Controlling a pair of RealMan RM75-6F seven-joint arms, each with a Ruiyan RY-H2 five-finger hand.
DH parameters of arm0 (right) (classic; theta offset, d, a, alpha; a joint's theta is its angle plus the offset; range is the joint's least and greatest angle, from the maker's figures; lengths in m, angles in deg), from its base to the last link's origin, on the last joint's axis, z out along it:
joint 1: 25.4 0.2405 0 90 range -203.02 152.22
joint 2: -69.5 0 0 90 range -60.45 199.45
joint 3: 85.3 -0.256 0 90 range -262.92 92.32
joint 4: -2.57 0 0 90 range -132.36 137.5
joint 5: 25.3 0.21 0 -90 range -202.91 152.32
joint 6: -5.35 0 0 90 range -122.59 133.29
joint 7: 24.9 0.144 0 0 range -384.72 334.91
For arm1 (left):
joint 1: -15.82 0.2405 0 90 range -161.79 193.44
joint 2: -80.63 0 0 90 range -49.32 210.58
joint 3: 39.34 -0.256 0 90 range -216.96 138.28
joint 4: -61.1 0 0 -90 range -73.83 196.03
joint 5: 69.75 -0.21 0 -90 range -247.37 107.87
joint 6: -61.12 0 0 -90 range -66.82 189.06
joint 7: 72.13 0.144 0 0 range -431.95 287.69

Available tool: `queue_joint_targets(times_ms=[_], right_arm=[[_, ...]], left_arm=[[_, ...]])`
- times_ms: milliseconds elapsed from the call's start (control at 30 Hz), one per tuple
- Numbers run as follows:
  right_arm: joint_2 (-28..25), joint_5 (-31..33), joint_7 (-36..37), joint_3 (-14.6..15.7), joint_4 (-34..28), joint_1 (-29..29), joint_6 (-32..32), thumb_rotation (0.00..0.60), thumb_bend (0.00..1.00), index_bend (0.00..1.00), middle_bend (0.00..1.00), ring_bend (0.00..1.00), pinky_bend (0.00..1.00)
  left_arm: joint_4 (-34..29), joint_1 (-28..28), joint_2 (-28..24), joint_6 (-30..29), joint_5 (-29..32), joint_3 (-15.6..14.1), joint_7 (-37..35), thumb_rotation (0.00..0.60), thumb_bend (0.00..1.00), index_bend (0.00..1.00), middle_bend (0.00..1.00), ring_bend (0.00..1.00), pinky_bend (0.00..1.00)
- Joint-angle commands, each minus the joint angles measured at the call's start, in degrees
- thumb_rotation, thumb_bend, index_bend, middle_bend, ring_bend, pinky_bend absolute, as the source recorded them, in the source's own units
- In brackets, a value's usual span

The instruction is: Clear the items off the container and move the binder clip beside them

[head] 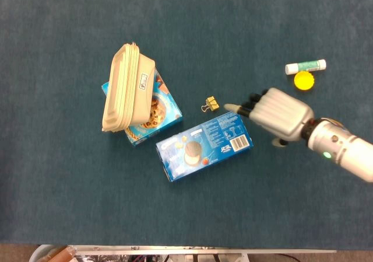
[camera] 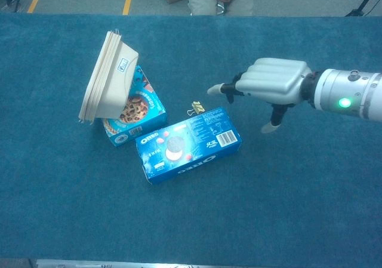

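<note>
Container [head: 123, 87] tilted on cookie box [head: 158, 109], perhaps closed.

The head view looks straight down on the blue table [head: 70, 215] from high above, the robot's near edge at the bottom. The chest view sits lower and nearer, facing forward across the table to the floor beyond. Both share the cookie boxes [head: 204, 146] [camera: 188, 144] and right hand [head: 278, 113] [camera: 273, 82].

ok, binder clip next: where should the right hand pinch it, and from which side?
Probably pinch the binder clip by its gold body from above: it is small, lies flat on the table and stands clear of the Oreo box. The right hand hangs beside it, holding nothing.
</note>
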Motion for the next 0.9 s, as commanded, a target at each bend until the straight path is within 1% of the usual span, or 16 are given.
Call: queue_joint_targets(times_ms=[33,233,433,667,900], right_arm=[[-0.91,0.15,0.41,1.43,0.06,-0.50,-1.76,0.600,0.00,0.09,0.33,0.29,0.43],[0.26,0.42,0.58,2.78,1.04,-0.55,-4.64,0.600,0.00,0.09,0.34,0.29,0.43],[4.08,0.50,-0.59,3.27,2.61,0.08,-6.96,0.600,0.00,0.09,0.34,0.29,0.44],[8.06,1.19,-1.12,1.39,2.53,1.10,-6.91,0.600,0.00,0.09,0.32,0.27,0.43],[12.86,4.71,-3.10,-1.31,2.99,3.16,-6.15,0.600,0.00,0.09,0.30,0.26,0.43]], left_arm=[[-0.17,-0.21,0.13,0.29,-0.12,-0.02,0.26,0.600,0.39,0.18,0.13,0.06,0.05],[-0.40,-0.41,0.30,0.60,-0.14,-0.08,0.62,0.600,0.39,0.18,0.13,0.06,0.05],[-0.23,0.00,0.28,0.01,-0.16,-0.23,0.31,0.600,0.39,0.18,0.13,0.06,0.05],[0.31,0.66,0.04,-0.88,0.00,-0.31,-0.57,0.600,0.39,0.18,0.13,0.06,0.05],[0.86,1.22,-0.12,-1.68,-0.05,-0.39,-1.32,0.600,0.39,0.18,0.13,0.06,0.05]])
